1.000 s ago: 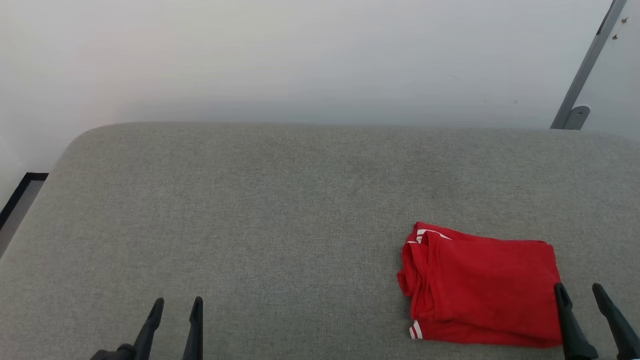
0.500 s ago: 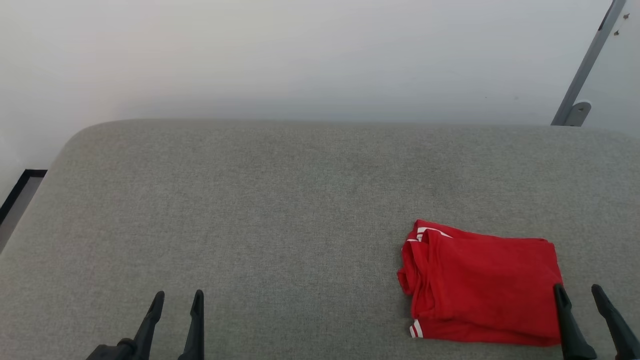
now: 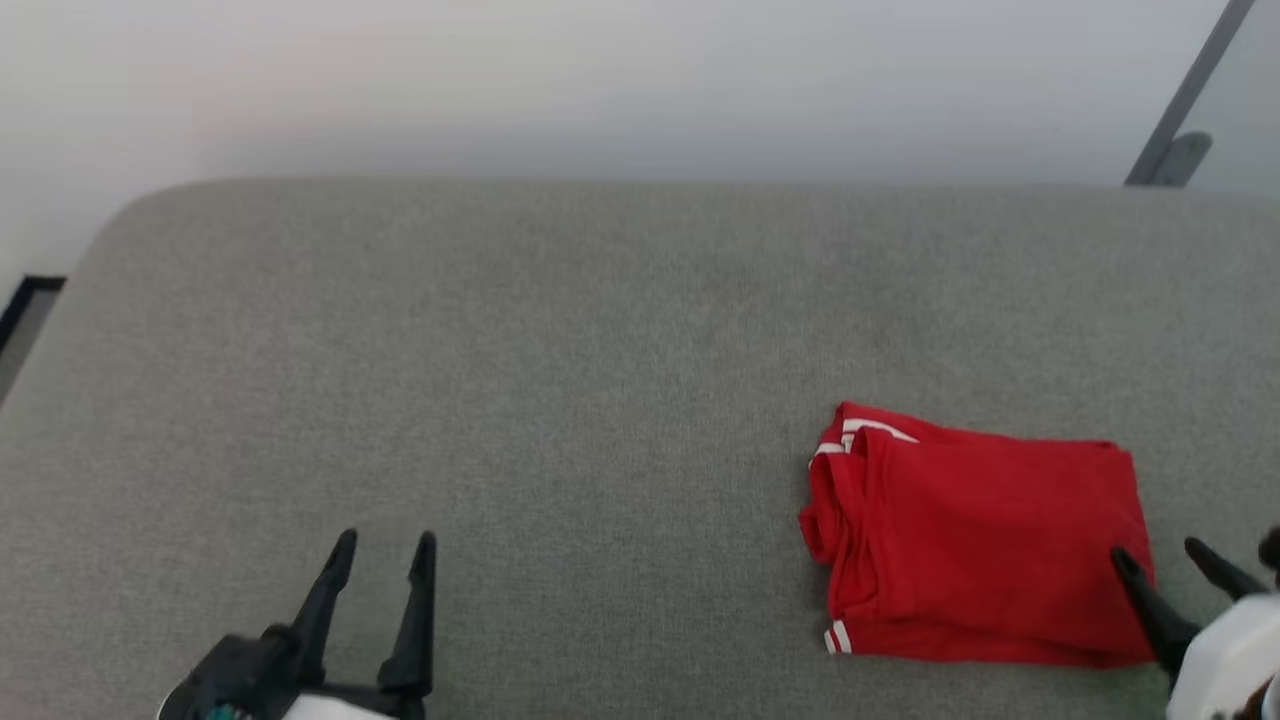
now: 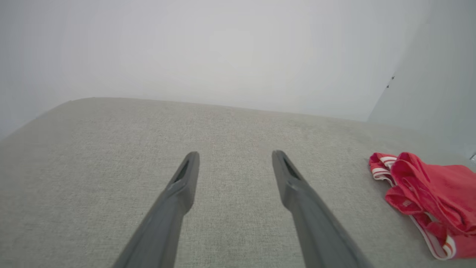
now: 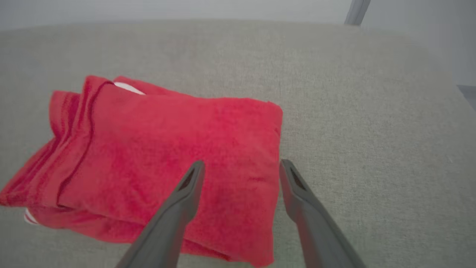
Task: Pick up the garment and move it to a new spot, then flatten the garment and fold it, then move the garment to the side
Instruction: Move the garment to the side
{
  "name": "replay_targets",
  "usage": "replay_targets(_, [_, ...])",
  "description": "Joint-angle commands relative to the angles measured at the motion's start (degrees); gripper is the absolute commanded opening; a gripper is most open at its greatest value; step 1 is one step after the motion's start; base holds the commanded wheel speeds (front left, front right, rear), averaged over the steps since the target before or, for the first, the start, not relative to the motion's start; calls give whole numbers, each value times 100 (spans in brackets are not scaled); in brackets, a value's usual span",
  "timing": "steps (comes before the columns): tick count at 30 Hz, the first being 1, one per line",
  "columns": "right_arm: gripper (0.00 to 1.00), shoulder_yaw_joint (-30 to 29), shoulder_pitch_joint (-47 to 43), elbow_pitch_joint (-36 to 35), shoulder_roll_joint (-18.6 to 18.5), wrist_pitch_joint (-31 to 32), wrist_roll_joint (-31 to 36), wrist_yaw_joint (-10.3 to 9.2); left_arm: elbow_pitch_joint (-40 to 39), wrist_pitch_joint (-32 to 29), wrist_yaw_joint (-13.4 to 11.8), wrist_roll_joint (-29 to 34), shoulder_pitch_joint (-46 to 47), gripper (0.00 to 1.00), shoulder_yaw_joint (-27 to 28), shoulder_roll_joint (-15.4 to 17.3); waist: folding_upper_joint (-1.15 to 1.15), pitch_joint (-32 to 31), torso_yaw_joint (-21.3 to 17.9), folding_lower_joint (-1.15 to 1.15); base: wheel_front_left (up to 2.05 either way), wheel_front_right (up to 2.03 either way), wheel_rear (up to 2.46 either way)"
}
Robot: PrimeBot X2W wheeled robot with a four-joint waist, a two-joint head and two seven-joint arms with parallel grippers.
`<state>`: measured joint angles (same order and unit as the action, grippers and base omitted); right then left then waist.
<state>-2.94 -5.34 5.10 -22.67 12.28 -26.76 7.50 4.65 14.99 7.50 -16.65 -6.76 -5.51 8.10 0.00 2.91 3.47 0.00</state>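
Note:
The garment point(image 3: 980, 535), a red shirt with white striped trim, lies folded into a rectangle on the right part of the grey padded surface point(image 3: 560, 380). My right gripper point(image 3: 1160, 555) hovers open at the garment's right edge, empty. In the right wrist view the right gripper point(image 5: 240, 167) stands with one finger over the garment point(image 5: 156, 152) and the other beyond its edge. My left gripper point(image 3: 385, 545) is open and empty at the lower left, far from the garment. The left wrist view shows the left gripper point(image 4: 234, 156) over bare fabric, with the garment point(image 4: 427, 193) off to the right.
A pale wall rises behind the surface's far edge. A grey metal post point(image 3: 1180, 110) leans at the upper right. A dark-edged strip of floor point(image 3: 20, 310) shows past the surface's left edge.
The head camera has tilted, shifting the whole picture. Both arms reach further into view, with pale forearm parts now showing. The garment lies as before.

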Motion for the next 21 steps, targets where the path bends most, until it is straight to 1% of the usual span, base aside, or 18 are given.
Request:
replay_targets(1, [100, 73, 208, 45, -172, 255, -101, -3, 43, 27, -5, -2, 155, 100, -61, 44, 0, 247, -2, 0, 0, 0, 0])
replay_targets(5, [100, 189, 700, 224, -688, 1241, -334, -4, 90, 27, -5, -30, 491, 100, -163, 40, 0, 627, 44, 0, 0, 0, 0])
replay_targets(7, [100, 195, 932, 289, -839, 1623, -486, -3, 100, 26, -5, -36, 642, 100, -200, 28, 0, 800, 78, 0, 0, 0, 0])
replay_targets(11, [100, 253, 1299, 437, -1010, 2408, -786, -3, 135, 27, -5, -50, 883, 100, -280, 21, 0, 1068, 135, 0, 0, 0, 0])
replay_targets(14, [100, 440, 1491, 547, -1095, 2910, -982, -3, 183, 27, -5, -34, 1062, 100, -381, 47, 0, 1228, 195, 0, 0, 0, 0])
replay_targets(17, [100, 528, 1563, 619, -1083, 3142, -1131, -3, 229, 27, -5, 1, 1220, 100, -488, 64, 0, 1328, 266, 0, 0, 0, 0])
replay_targets(19, [100, 569, 1583, 651, -1049, 3166, -1187, -3, 239, 27, -5, 2, 1294, 100, -509, 76, 0, 1378, 279, 0, 0, 0, 0])
replay_targets(20, [84, 578, 1588, 664, -1026, 3152, -1205, -3, 246, 27, -5, 7, 1312, 100, -517, 81, 0, 1389, 276, 0, 0, 0, 0])
replay_targets(21, [20, 580, 1584, 676, -1007, 3126, -1210, -3, 248, 27, -5, 15, 1330, 100, -527, 90, 0, 1398, 266, 0, 0, 0, 0])
